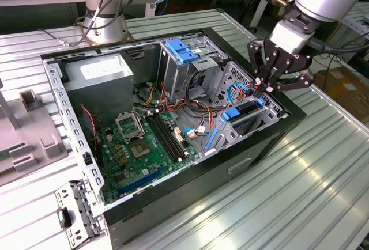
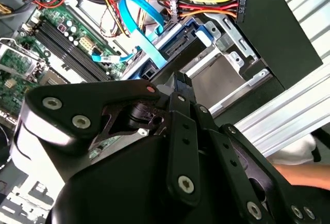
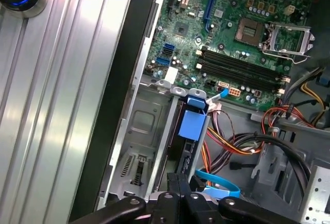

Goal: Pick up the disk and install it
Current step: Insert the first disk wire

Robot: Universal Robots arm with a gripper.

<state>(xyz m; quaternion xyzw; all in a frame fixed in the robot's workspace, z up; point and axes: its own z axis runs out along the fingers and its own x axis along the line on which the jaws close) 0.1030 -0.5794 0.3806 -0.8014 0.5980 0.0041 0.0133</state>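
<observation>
Gripper (image 1: 261, 88) fingers pinched narrow, nothing between them, tips just over the disk (image 1: 245, 112). It stands on edge in the drive cage (image 1: 277, 108), three o'clock of the motherboard (image 1: 132, 152), exterior view.

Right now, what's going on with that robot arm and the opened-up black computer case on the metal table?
The arm's black gripper hangs over the grey metal drive cage at the exterior view's right end of the open black computer case. Its fingers are shut, tips right at the upper end of the rectangular hard drive in a blue plastic carrier frame, which stands on edge inside the cage. Whether the drive is fully seated can't be told.
</observation>
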